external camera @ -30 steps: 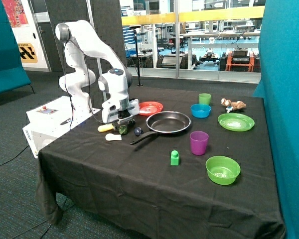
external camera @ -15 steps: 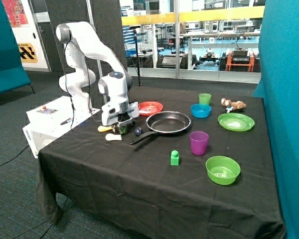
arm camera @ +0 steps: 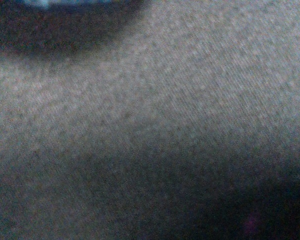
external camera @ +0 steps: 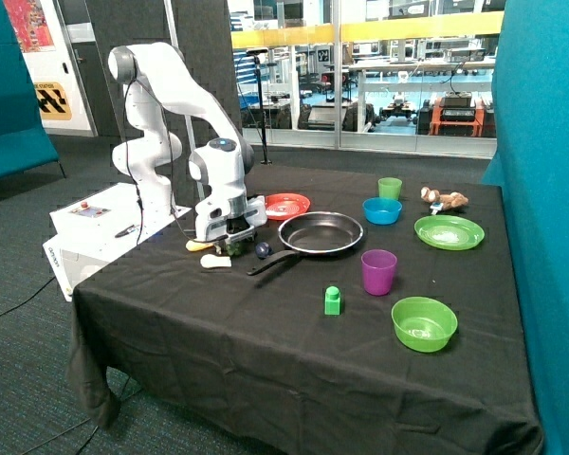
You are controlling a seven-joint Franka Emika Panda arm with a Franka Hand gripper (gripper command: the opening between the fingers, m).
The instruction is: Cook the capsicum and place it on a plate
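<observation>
The claw is down at the tabletop on the capsicum, which sits on the black cloth beside the frying pan's handle; whether the claw grips it I cannot tell. Close around it lie a yellow piece, a pale piece and one dark round piece. The frying pan is empty, and the red-orange plate just behind it is bare too (so nothing is cooked or plated). Farther off stand a purple cup, a small green cup, a blue bowl, a green bowl, a lime-green plate and one green block. The wrist view shows mostly dark cloth close up. Glass walls and teal partitions surround the tabletop.
</observation>
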